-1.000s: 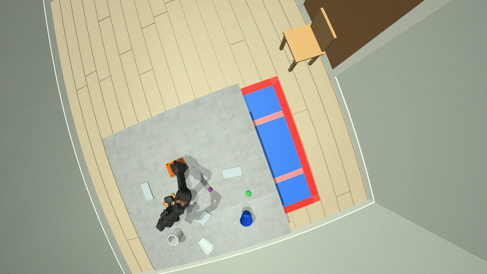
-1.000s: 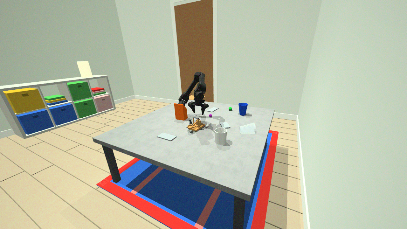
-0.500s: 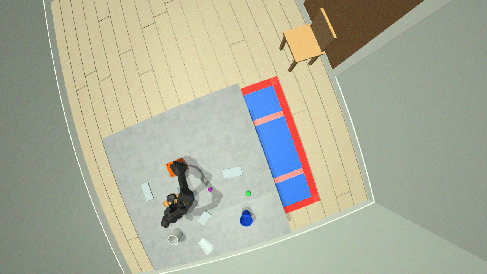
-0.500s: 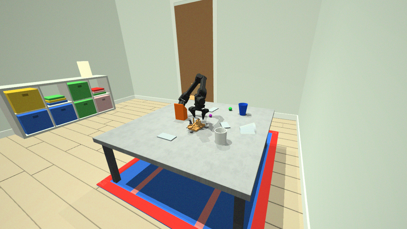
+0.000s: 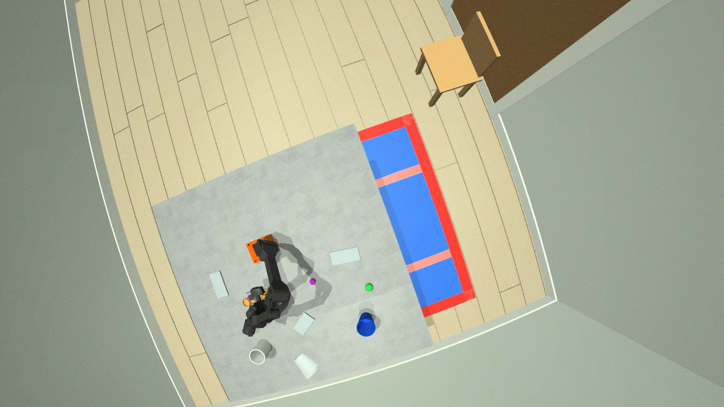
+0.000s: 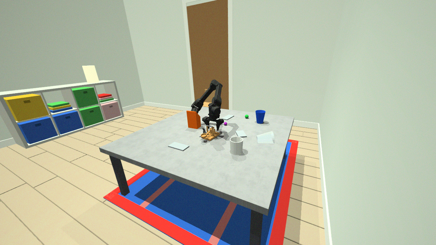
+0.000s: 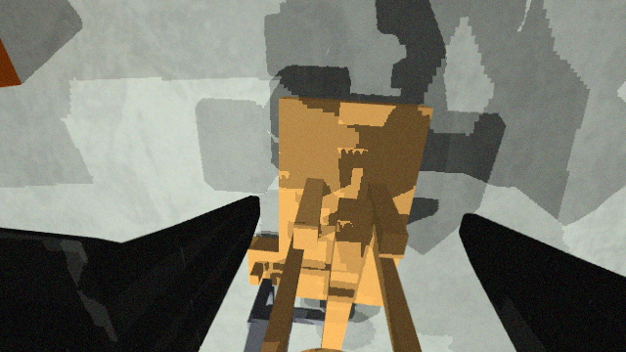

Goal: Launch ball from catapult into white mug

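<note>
The wooden catapult [image 5: 246, 302] [image 6: 213, 137] [image 7: 307, 142] stands on the table, its cup toward the left in the top and exterior views. My gripper [image 6: 213, 128] [image 7: 357, 213] is open and empty above the catapult, with one finger on either side of its posts in the wrist view. In that view the cup is nearly all cut off by the bottom edge, so its contents are hidden. The white mug [image 5: 263, 347] [image 6: 236, 147] stands upright. A purple ball [image 5: 312, 281] [image 6: 225, 124] and a green ball [image 5: 369, 287] [image 6: 246, 116] lie on the table.
A blue cup [image 5: 366, 328] [image 6: 260, 117] stands to the right of the green ball in the exterior view. An orange block [image 5: 250, 253] [image 6: 192, 119] is at the arm's base. Flat pale plates [image 5: 218, 284] [image 5: 345, 255] [image 5: 304, 323] and a pale fan-shaped piece [image 5: 306, 365] [image 6: 265, 137] lie around.
</note>
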Controlling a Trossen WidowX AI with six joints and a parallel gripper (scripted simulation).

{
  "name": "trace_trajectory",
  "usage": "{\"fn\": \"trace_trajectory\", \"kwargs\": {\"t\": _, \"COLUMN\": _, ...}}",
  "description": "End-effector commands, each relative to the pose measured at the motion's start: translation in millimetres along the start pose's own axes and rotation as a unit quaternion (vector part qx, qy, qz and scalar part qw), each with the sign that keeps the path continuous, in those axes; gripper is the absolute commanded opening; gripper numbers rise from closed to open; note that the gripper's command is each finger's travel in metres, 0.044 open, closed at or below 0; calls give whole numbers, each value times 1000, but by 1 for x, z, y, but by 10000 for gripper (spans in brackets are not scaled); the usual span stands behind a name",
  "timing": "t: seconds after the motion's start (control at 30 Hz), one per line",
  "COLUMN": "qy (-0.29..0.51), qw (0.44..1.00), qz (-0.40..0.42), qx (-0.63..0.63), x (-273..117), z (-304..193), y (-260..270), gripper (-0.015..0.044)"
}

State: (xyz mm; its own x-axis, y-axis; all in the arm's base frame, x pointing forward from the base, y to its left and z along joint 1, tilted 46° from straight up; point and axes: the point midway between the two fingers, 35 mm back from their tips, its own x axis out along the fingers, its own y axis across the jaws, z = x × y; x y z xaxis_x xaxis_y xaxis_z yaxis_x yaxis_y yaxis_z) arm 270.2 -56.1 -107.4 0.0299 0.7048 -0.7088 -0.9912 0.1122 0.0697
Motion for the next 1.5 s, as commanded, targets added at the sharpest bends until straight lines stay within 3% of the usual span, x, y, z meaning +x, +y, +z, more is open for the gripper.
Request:
{"fn": "trace_trajectory", "kwargs": {"t": 0.0, "qy": -5, "qw": 1000, "qz": 4, "qx": 6, "x": 9, "z": 1, "y": 3, "gripper": 440}}
{"fn": "trace_trajectory", "kwargs": {"t": 0.5, "qy": -6, "qw": 1000, "qz": 5, "qx": 6, "x": 26, "z": 1, "y": 4, "gripper": 440}}
{"fn": "trace_trajectory", "kwargs": {"t": 0.83, "qy": -2, "qw": 1000, "qz": 2, "qx": 0, "x": 23, "z": 1, "y": 2, "gripper": 178}}
{"fn": "trace_trajectory", "kwargs": {"t": 1.07, "qy": -2, "qw": 1000, "qz": 2, "qx": 0, "x": 23, "z": 1, "y": 2, "gripper": 131}}
{"fn": "trace_trajectory", "kwargs": {"t": 1.23, "qy": -1, "qw": 1000, "qz": 4, "qx": 2, "x": -25, "z": 0, "y": 2, "gripper": 0}}
{"fn": "trace_trajectory", "kwargs": {"t": 1.47, "qy": -1, "qw": 999, "qz": 4, "qx": 44, "x": -27, "z": 0, "y": 3, "gripper": 0}}
